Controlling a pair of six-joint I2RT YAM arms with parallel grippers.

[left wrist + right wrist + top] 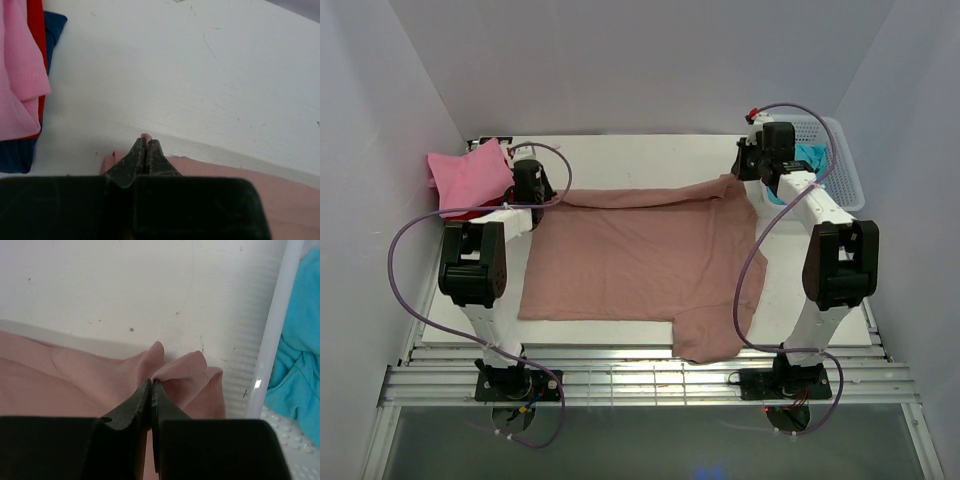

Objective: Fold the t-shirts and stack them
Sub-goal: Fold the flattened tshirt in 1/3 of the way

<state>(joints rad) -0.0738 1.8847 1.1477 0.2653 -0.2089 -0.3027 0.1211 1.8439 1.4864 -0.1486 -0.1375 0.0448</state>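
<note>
The large dusty rose-brown t-shirt (640,260) lies spread on the white table, one sleeve hanging over the near edge. My left gripper (532,183) is shut on its far left corner; a bit of the cloth (145,135) pokes past the closed tips (146,142). My right gripper (760,165) is shut on the far right corner, with the cloth (175,370) bunched at the tips (151,384). A pile of pink (468,175), red (36,30) and dark blue (17,152) shirts sits at the far left. A turquoise shirt (810,157) lies in the basket.
The white lattice basket (845,165) stands at the far right, its rim (272,335) close beside my right gripper. White walls enclose the table on three sides. A metal rail (640,375) runs along the near edge.
</note>
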